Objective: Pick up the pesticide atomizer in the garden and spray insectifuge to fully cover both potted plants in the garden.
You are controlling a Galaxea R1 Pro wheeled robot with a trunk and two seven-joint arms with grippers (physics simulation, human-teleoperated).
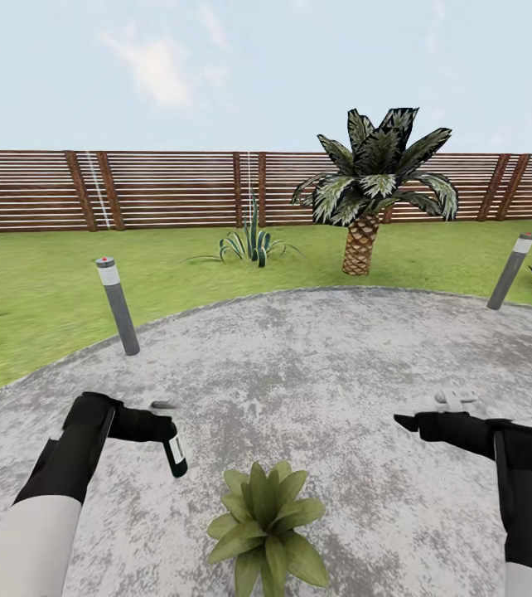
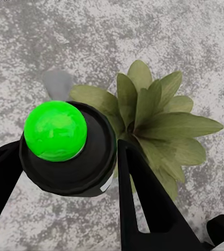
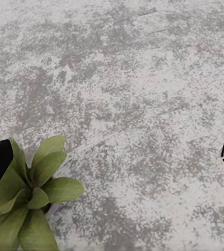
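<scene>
Green-capped dark spray bottle (image 2: 65,149) sits pinched in left hand (image 1: 162,427) above grey speckled paving (image 1: 324,373), beside broad-leaved green potted plant (image 1: 266,526); right hand (image 1: 457,404) hangs spread, empty.

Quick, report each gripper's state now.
Left gripper: shut on the dark spray bottle with white label.
Right gripper: open, holding nothing.
</scene>
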